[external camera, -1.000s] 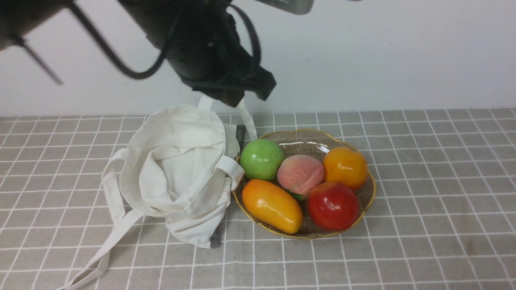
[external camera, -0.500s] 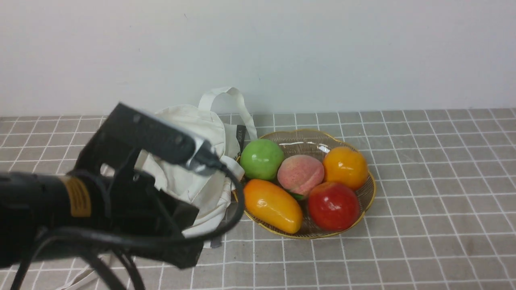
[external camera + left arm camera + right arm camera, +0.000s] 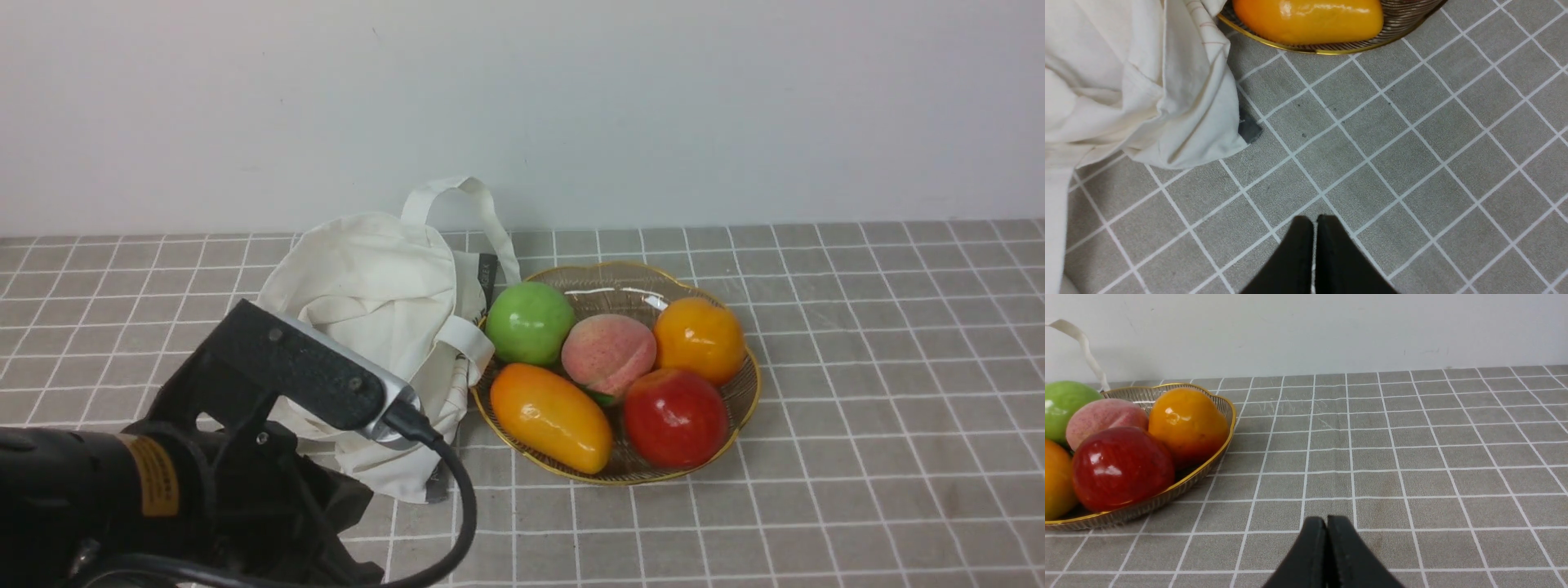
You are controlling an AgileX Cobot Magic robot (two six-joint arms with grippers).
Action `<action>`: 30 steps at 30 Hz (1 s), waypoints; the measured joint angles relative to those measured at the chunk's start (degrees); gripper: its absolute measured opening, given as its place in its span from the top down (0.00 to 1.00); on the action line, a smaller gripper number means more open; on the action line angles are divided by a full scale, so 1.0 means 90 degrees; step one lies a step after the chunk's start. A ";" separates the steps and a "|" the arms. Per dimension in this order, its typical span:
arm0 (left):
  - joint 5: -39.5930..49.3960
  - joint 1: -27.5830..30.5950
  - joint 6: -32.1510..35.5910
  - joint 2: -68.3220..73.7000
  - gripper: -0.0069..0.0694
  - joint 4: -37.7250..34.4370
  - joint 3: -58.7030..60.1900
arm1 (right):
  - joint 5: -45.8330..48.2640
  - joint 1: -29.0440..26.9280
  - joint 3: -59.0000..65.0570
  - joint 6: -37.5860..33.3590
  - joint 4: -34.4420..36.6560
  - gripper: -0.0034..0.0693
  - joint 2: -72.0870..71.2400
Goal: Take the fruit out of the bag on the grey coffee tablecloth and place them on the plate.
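Front overview; wrist close-ups sharing plate (image 3: 755, 384)

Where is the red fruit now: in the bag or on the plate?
On the plate: the red fruit rests there among four others, outside the bag.

Tabletop test setup, checked tablecloth (image 3: 857, 343), bare wall (image 3: 653, 98)

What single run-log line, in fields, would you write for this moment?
red fruit: on plate | bag: slumped beside plate | left gripper: jaws shut, empty, over tablecloth | right gripper: jaws shut, empty
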 joint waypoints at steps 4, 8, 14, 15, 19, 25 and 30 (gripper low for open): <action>-0.0007 0.0000 -0.0046 0.0000 0.92 0.0021 0.0009 | 0.0000 0.0000 0.0000 0.0000 0.0000 0.97 0.0000; -0.0133 0.0024 -0.0197 -0.0174 0.92 0.0131 0.0108 | 0.0000 0.0000 0.0000 0.0000 0.0000 0.97 0.0000; -0.0182 0.0559 -0.0940 -0.1012 0.92 0.0641 0.0377 | 0.0000 0.0000 0.0000 0.0000 0.0000 0.97 0.0000; -0.0190 0.0730 -0.1031 -0.1230 0.92 0.0750 0.0488 | 0.0000 0.0000 0.0000 0.0000 0.0000 0.97 0.0000; -0.0197 0.1542 -0.1153 -0.2315 0.92 0.1043 0.1046 | 0.0000 0.0000 0.0000 0.0000 0.0000 0.97 0.0000; -0.0488 0.2903 -0.1168 -0.4562 0.92 0.1129 0.2146 | 0.0000 0.0000 0.0000 0.0000 0.0000 0.97 0.0000; -0.0982 0.3513 -0.1168 -0.5825 0.92 0.1147 0.3095 | 0.0000 0.0000 0.0000 0.0000 0.0000 0.97 0.0000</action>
